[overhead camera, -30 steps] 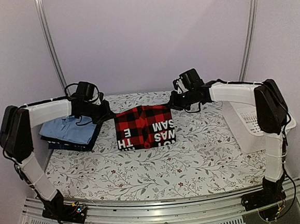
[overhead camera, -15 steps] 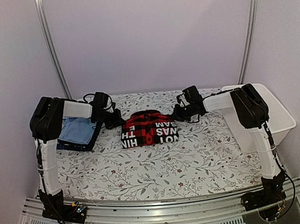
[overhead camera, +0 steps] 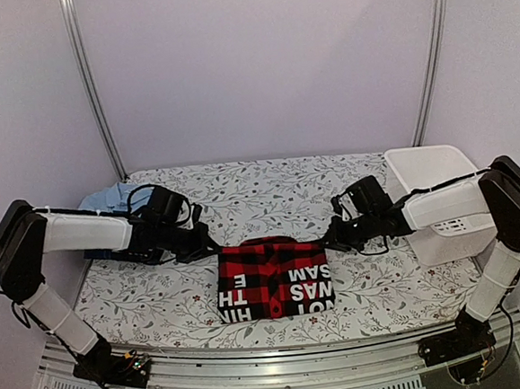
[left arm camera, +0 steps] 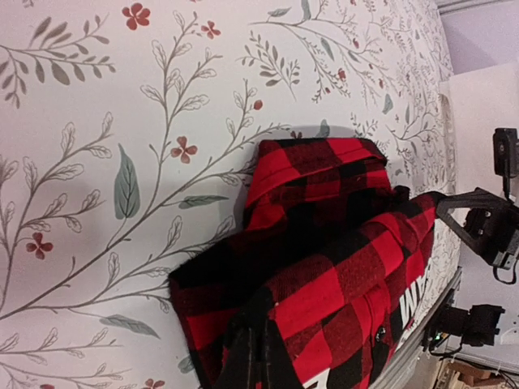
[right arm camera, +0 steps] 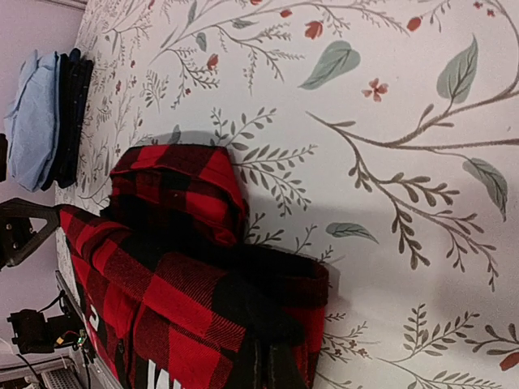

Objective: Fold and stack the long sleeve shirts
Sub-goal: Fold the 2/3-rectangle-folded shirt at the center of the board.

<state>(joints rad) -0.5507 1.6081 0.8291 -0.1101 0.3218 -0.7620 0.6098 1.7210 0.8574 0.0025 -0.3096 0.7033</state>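
The red-and-black checked flannel shirt (overhead camera: pixel 274 279) lies folded near the table's front middle, white lettering on black facing up. My left gripper (overhead camera: pixel 212 248) is shut on its far left corner, seen in the left wrist view (left arm camera: pixel 258 336). My right gripper (overhead camera: pixel 328 239) is shut on its far right corner, seen in the right wrist view (right arm camera: pixel 280 361). The shirt's collar (left arm camera: pixel 312 166) bulges between the two grippers. The light blue collared shirt (overhead camera: pixel 107 199) lies on the dark navy garment (right arm camera: pixel 71 113) at the far left, mostly hidden behind my left arm in the top view.
A white plastic basket (overhead camera: pixel 436 194) stands at the right edge of the floral-patterned table (overhead camera: pixel 259 185), close behind my right forearm. The table's front rail (overhead camera: pixel 283 373) runs just in front of the flannel shirt.
Both grippers have dragged the flannel shirt from the back middle of the table toward the front edge, holding its far corners. The blue and navy stack has stayed in place.
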